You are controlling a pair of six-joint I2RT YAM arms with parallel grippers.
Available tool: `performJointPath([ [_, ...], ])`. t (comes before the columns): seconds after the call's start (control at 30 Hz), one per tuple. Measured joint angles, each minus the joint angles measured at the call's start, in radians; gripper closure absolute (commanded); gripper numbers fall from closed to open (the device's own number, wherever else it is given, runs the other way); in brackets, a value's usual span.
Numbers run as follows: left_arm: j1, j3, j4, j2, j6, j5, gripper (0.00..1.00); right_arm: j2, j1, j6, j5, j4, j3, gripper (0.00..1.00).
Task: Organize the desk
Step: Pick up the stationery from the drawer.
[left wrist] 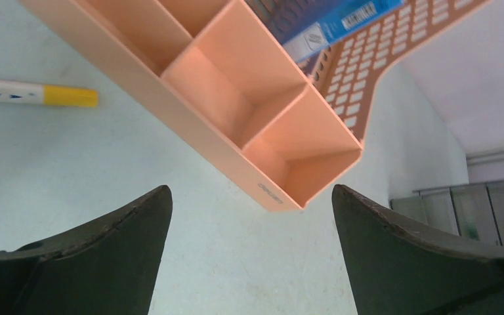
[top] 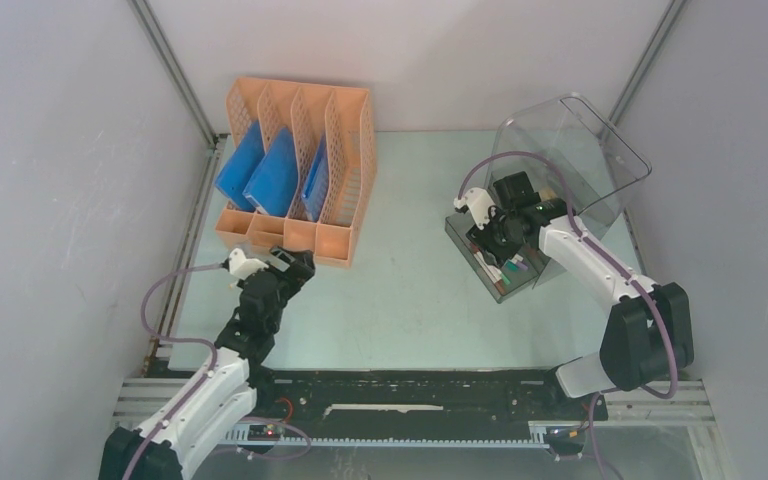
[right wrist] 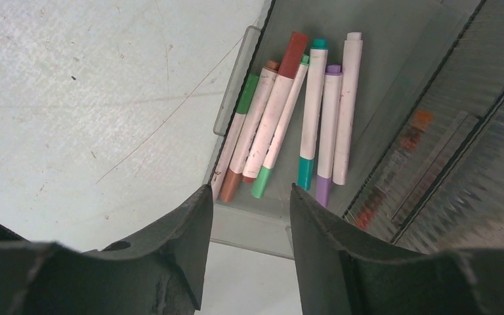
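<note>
Hovering over the drawer (right wrist: 394, 59) of markers (right wrist: 315, 111), our right gripper (right wrist: 249, 197) stands half spread, empty; our left gripper (left wrist: 251, 197) is spread wide above the desk (top: 410, 300), which lies under both arms. A yellow-capped marker (left wrist: 39, 94) rests at ten o'clock from the left jaws, near the orange rack (left wrist: 236, 105); descending off-centre, we could roll it away or clip the rack.

The top camera is looking steeply down from high behind the near edge, taking in the whole worktop (top: 410, 310) from afar. The left wrist camera is peering past the left claw (left wrist: 251, 190), sitting close to the front corner of the orange file rack (left wrist: 236, 98). The right wrist camera is staring down past the right claw (right wrist: 249, 190), hovering close over the drawer (right wrist: 374, 59) of markers (right wrist: 312, 111). The overhead view is sharing both spots.
</note>
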Motion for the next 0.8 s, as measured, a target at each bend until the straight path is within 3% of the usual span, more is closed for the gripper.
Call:
performJointPath([
  [0.37, 0.195, -0.013, -0.058, 0.068, -0.232, 0.002, 0.1, 0.0, 0.0, -0.005, -0.007, -0.008, 0.0, 0.46],
  [0.8, 0.396, 0.219, -0.283, 0.455, -0.414, 0.08, 0.22, 0.0, 0.0, -0.011, -0.012, -0.008, 0.0, 0.46],
])
